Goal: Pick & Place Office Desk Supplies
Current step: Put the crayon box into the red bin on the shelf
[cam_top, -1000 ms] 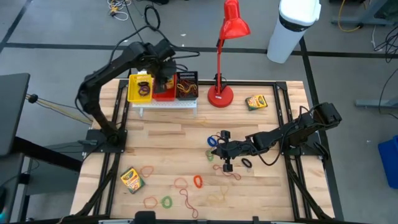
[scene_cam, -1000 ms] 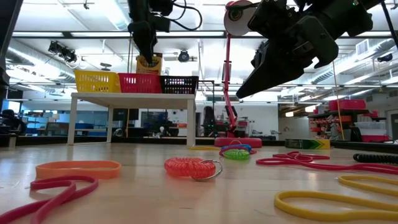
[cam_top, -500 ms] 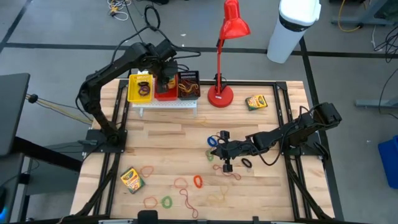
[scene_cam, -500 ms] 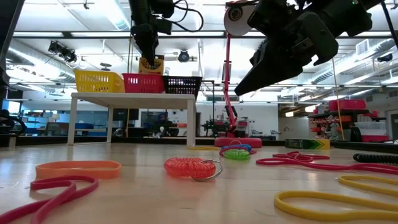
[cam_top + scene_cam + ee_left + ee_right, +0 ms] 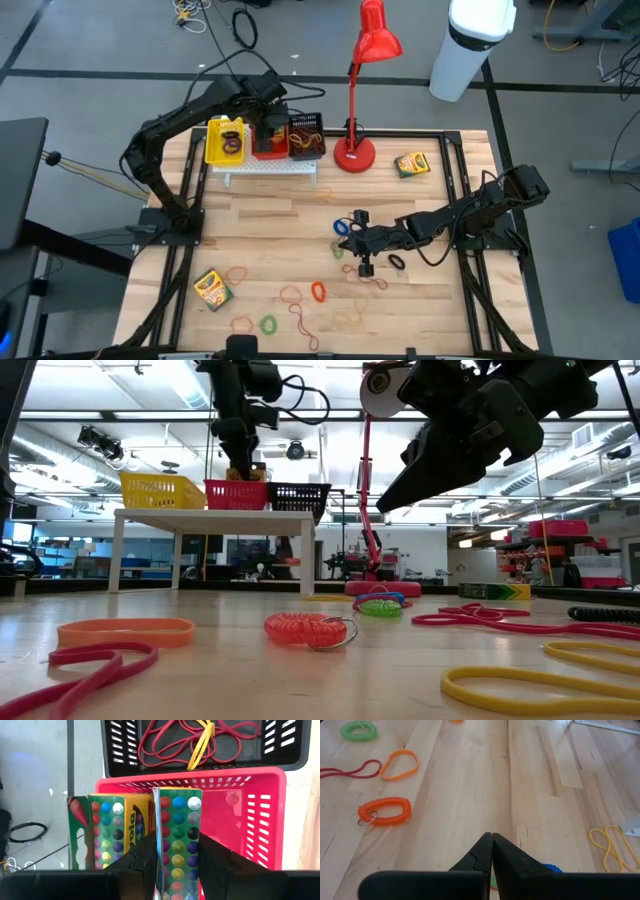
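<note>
A crayon box (image 5: 177,840) stands upright in the red basket (image 5: 250,820), clamped between the jaws of the left gripper (image 5: 270,118); a second crayon box (image 5: 107,832) sits just beside it in the same basket. The black basket (image 5: 120,750) next door holds red and yellow rubber bands (image 5: 195,742). Both baskets sit on a white rack (image 5: 268,165) at 11 o'clock on the surface (image 5: 420,300). The right gripper (image 5: 492,851), jaws closed and empty, hovers near the centre, with an orange coil band (image 5: 384,811) at about 7 o'clock of it.
</note>
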Controlling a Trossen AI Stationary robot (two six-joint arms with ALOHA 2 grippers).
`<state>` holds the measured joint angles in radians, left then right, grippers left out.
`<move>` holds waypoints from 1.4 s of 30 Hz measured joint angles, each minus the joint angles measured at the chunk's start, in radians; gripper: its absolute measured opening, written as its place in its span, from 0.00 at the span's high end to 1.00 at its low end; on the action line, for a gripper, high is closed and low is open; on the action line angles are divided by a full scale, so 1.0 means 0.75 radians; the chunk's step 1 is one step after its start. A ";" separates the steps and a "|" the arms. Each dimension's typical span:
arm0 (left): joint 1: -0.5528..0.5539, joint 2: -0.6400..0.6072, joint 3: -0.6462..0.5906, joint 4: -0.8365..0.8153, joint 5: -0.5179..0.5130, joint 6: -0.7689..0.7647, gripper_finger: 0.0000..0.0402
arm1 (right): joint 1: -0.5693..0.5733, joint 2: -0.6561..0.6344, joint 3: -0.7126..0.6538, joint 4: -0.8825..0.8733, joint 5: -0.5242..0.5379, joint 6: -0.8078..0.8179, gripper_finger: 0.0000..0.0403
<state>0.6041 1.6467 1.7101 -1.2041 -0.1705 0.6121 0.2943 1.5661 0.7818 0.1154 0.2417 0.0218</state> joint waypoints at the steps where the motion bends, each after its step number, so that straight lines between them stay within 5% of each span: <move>1: 0.001 -0.001 0.000 -0.007 0.006 -0.009 0.70 | 0.000 0.000 0.000 0.001 0.000 0.000 0.95; 15: -0.003 -0.004 0.000 -0.031 0.009 -0.068 0.69 | 0.000 0.000 0.000 0.019 -0.023 -0.001 0.95; 29: -0.013 -0.003 -0.002 -0.034 -0.115 -0.085 0.41 | 0.000 0.000 0.000 0.021 -0.023 -0.002 0.95; 42: -0.115 -0.122 -0.002 -0.031 -0.254 -0.062 0.39 | 0.000 0.000 0.000 0.022 -0.023 -0.002 0.95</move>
<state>0.5180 1.5555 1.7088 -1.2274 -0.3608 0.5657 0.2946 1.5661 0.7818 0.1322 0.2241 0.0204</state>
